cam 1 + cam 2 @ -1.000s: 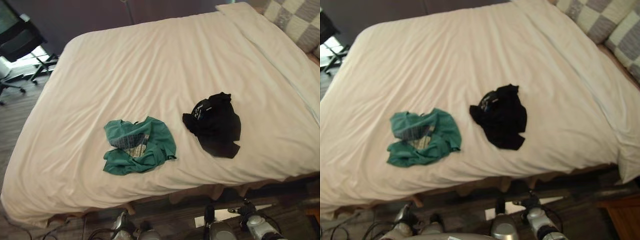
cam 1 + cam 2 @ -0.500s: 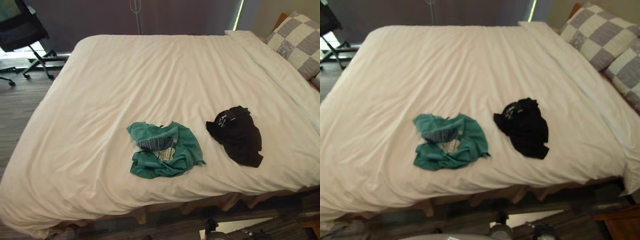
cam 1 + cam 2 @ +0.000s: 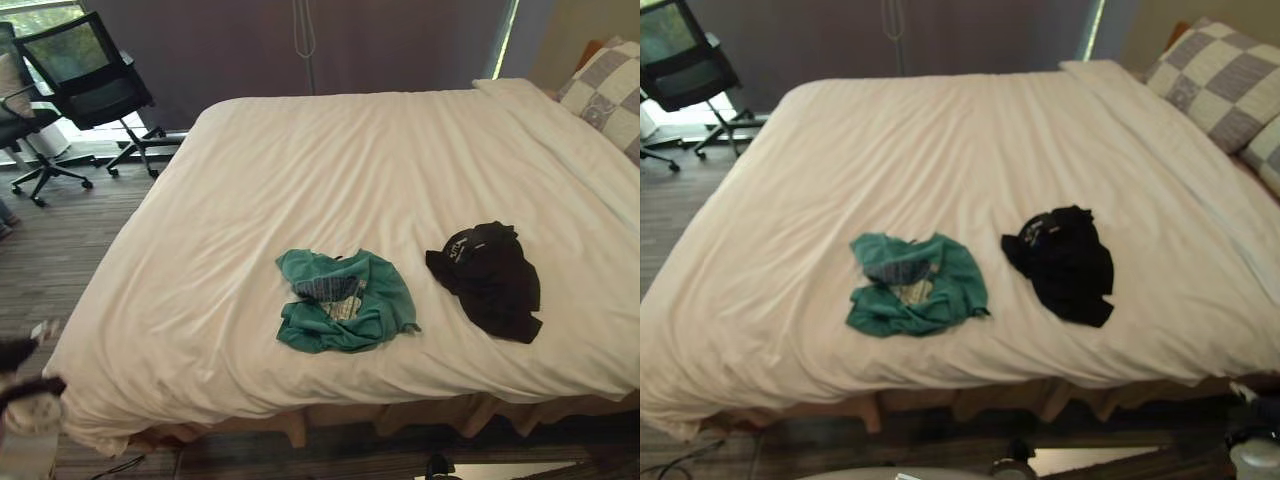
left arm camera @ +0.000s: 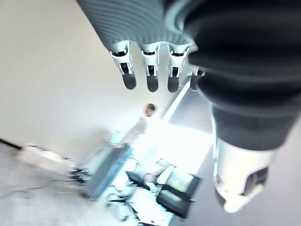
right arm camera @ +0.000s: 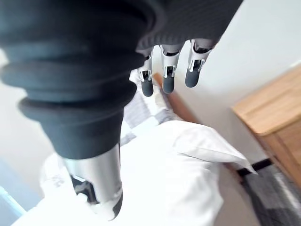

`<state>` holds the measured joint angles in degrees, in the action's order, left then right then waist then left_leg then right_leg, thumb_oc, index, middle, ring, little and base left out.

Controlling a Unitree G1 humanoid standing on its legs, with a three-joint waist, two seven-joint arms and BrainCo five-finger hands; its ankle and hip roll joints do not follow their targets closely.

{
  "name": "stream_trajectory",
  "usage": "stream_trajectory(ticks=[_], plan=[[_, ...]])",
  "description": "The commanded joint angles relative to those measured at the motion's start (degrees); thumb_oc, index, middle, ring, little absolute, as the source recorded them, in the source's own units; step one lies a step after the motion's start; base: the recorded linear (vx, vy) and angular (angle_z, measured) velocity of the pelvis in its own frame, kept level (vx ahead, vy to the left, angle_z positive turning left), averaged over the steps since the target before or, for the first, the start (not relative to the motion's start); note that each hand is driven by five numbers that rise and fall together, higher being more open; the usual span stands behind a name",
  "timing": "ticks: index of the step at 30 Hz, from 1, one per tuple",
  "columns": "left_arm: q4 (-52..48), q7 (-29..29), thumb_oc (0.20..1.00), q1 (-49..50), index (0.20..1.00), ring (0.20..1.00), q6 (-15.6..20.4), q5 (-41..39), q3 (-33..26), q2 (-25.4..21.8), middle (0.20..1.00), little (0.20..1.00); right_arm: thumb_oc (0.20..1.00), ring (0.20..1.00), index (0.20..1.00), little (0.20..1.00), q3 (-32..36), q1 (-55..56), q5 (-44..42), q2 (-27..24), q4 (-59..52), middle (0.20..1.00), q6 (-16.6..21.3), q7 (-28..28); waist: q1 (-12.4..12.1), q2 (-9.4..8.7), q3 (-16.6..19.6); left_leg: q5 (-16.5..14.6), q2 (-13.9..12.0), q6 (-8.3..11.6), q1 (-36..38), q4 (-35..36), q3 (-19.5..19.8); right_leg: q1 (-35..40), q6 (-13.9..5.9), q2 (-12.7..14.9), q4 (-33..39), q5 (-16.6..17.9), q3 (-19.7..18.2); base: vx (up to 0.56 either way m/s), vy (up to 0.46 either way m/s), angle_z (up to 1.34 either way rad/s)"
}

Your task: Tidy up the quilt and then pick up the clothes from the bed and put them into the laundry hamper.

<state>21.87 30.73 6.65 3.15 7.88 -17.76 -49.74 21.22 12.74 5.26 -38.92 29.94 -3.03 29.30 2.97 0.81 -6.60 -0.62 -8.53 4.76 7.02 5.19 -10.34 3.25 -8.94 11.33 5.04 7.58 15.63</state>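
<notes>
Item: cream cotton quilt (image 3: 330, 180), spread flat across the bed, light creases only, near edge hanging over the side. Judged tidied, or very nearly so.

Item: crumpled teal-green cotton shirt with a pale printed panel (image 3: 345, 300), lying on the quilt near its front edge. Not yet collected.

Item: bunched black fabric garment (image 3: 1065, 262), lying on the quilt just beside the green shirt, apart from it. Not yet collected.

Item: left hand (image 4: 155, 70), fingers loosely extended in a row, thumb apart, nothing in its grasp. It points away from the bed; both garments lie well apart from it, ahead and to its right.

Item: right hand (image 5: 164, 70), fingers likewise relaxed and straight, thumb apart, empty. Past its fingers, white bedding and a pale wooden bedside cabinet (image 5: 275, 127); the black garment is the nearer to it, ahead and to its left, though out of reach.

Progress: first part apparently done; both pickups and both deposits remain (the laundry hamper has yet to be located).

Surroundings: grey-and-cream chequered pillows (image 3: 1220, 85) at the bed's head, beyond the right hand; black mesh office chair on castors (image 3: 90, 85) on grey wood-plank flooring (image 3: 60, 240), off beyond the left hand; dark curtain (image 3: 330, 45) behind the bed.
</notes>
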Motion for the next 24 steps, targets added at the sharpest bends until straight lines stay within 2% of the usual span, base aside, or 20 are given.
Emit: stream_trajectory(ticks=[1, 5, 6, 7, 8, 9, 12, 14, 15, 19, 20, 21, 23, 24], plan=[[0.18, -3.18, 1.000, -9.60, 1.000, 1.000, 1.95, 5.08, 6.14, -1.55, 1.000, 1.000, 1.000, 1.000, 1.000, 1.000, -4.05, -7.73, 7.64, -6.03, -3.99, 1.000, 1.50, -1.47, 1.75, -0.25, -1.58, -1.25, -0.72, 3.20, 1.28, -0.19, -0.93, 0.01, -3.68, 3.37, -4.66, -7.48, -1.03, 0.00, 0.000, 0.00], [-1.00, -8.93, 1.000, -19.76, 1.000, 1.000, 0.97, 10.67, 21.01, 2.27, 1.000, 1.000, 1.000, 1.000, 1.000, 1.000, -10.50, -13.21, 13.16, -7.68, -8.77, 1.000, 1.32, -3.99, 3.25, -0.27, -2.17, -1.91, -0.86, 2.93, 2.14, -0.19, -2.44, -0.75, -3.86, 3.32, -4.93, -7.46, -2.17, 0.01, -0.009, -0.10], [-0.15, -11.30, 1.000, -24.70, 1.000, 1.000, 0.32, 15.31, 28.71, 5.38, 1.000, 1.000, 1.000, 1.000, 1.000, 1.000, -13.43, -15.82, 14.71, -6.82, -11.53, 1.000, 1.37, -4.65, 4.14, -0.27, -2.65, -2.12, -0.80, 2.68, 2.27, -0.19, -3.56, -1.88, -3.99, 3.40, -5.04, -7.01, -3.22, 0.03, -0.010, -0.29], [0.72, -12.01, 1.000, -26.75, 1.000, 1.000, -0.34, 16.39, 31.30, 7.48, 1.000, 1.000, 1.000, 1.000, 1.000, 1.000, -14.54, -16.58, 15.57, -6.34, -12.88, 1.000, 1.33, -4.85, 4.54, -0.31, -2.80, -2.20, -0.76, 2.56, 2.20, -0.19, -4.06, -2.54, -4.05, 3.37, -5.08, -6.88, -3.70, 0.00, -0.002, -0.28], [0.80, -11.98, 1.000, -26.86, 1.000, 1.000, -0.32, 16.39, 31.40, 7.51, 1.000, 1.000, 1.000, 1.000, 1.000, 1.000, -14.46, -16.53, 15.57, -6.34, -12.90, 1.000, 1.32, -4.86, 4.43, -0.30, -2.80, -2.21, -0.76, 2.56, 2.19, -0.19, -4.12, -2.60, -4.04, 3.37, -5.11, -6.88, -3.76, -0.02, 0.004, -0.24], [2.99, -12.93, 1.000, -30.72, 1.000, 1.000, -1.52, 18.52, 35.20, 10.73, 1.000, 1.000, 1.000, 1.000, 1.000, 1.000, -16.09, -17.87, 16.35, -5.47, -15.35, 1.000, 1.18, -5.39, 5.36, -0.31, -3.68, -2.21, -0.72, 2.35, 1.98, -0.19, -5.00, -4.28, -4.19, 3.30, -5.48, -6.59, -4.77, -0.05, 0.011, -0.28], [8.21, -14.52, 1.000, -36.25, 1.000, 1.000, -3.76, 21.46, 39.91, 15.97, 1.000, 1.000, 1.000, 1.000, 1.000, 1.000, -17.08, -17.65, 17.54, -4.46, -17.66, 1.000, 0.78, -5.83, 6.67, -0.61, -5.44, -1.92, -0.81, 2.07, 1.09, -0.28, -6.28, -7.25, -4.28, 3.06, -6.83, -6.50, -6.08, -0.08, 0.009, -0.41], [10.29, -15.02, 1.000, -37.70, 1.000, 1.000, -4.40, 22.24, 41.09, 17.78, 1.000, 1.000, 1.000, 1.000, 1.000, 1.000, -17.21, -17.31, 17.51, -3.92, -17.88, 1.000, 0.50, -5.85, 7.04, -0.76, -6.01, -1.81, -0.82, 2.02, 0.56, -0.38, -6.64, -8.36, -4.26, 3.00, -7.34, -6.53, -6.60, -0.08, 0.000, -0.35], [15.12, -15.83, 1.000, -40.12, 1.000, 1.000, -5.85, 23.03, 42.37, 20.32, 1.000, 1.000, 1.000, 1.000, 1.000, 1.000, -17.40, -17.24, 17.00, -3.16, -18.22, 1.000, 0.22, -5.90, 7.79, -1.11, -7.14, -1.56, -0.90, 1.95, -0.29, -0.57, -6.79, -9.67, -4.18, 2.82, -7.88, -6.48, -7.15, -0.08, -0.006, -0.36], [23.20, -16.90, 1.000, -41.71, 1.000, 1.000, -7.58, 23.97, 43.40, 24.79, 1.000, 1.000, 1.000, 1.000, 1.000, 1.000, -17.32, -17.34, 16.68, -2.94, -18.50, 1.000, -0.20, -6.04, 7.88, -1.57, -8.50, -1.33, -0.88, 1.82, -1.67, -0.89, -6.71, -11.23, -3.99, 2.90, -8.67, -6.47, -7.34, -0.06, -0.010, -0.13], [26.84, -18.12, 0.485, -41.03, 0.485, 0.485, -9.12, 25.81, 43.56, 26.41, 0.485, 0.485, 1.000, 1.000, 1.000, 1.000, -17.46, -18.27, 18.15, -4.63, -18.76, 1.000, -0.72, -6.51, 7.33, -1.89, -9.32, -1.24, -0.90, 1.81, -2.38, -1.13, -6.47, -11.53, -3.90, 3.04, -8.94, -6.52, -7.18, -0.07, -0.011, 0.01], [27.72, -18.63, 0.200, -40.15, 0.200, 0.200, -9.62, 26.24, 43.14, 27.07, 0.200, 0.200, 1.000, 1.000, 1.000, 1.000, -17.59, -19.09, 19.59, -6.00, -19.18, 1.000, -0.96, -6.73, 6.94, -1.99, -9.80, -1.16, -0.94, 1.82, -2.78, -1.26, -6.24, -11.72, -3.85, 3.14, -9.09, -6.55, -6.91, -0.05, -0.011, 0.07], [30.52, -19.30, 0.200, -38.28, 0.200, 0.200, -10.29, 26.97, 42.49, 28.08, 0.200, 0.200, 1.000, 1.000, 1.000, 1.000, -18.55, -22.28, 21.87, -9.35, -19.21, 1.000, -1.44, -7.48, 6.00, -2.12, -10.75, -1.06, -1.02, 1.84, -3.54, -1.55, -5.47, -12.11, -3.73, 3.26, -9.51, -6.67, -6.54, -0.05, -0.009, 0.08], [30.59, -19.26, 0.200, -38.31, 0.200, 0.200, -10.27, 26.98, 42.31, 28.14, 0.200, 0.200, 1.000, 1.000, 1.000, 1.000, -18.88, -22.69, 21.83, -9.49, -18.93, 1.000, -1.39, -7.41, 6.19, -2.04, -10.76, -1.08, -1.03, 1.84, -3.64, -1.61, -5.43, -12.18, -3.72, 3.27, -9.55, -6.68, -6.52, -0.08, -0.021, 0.15]])
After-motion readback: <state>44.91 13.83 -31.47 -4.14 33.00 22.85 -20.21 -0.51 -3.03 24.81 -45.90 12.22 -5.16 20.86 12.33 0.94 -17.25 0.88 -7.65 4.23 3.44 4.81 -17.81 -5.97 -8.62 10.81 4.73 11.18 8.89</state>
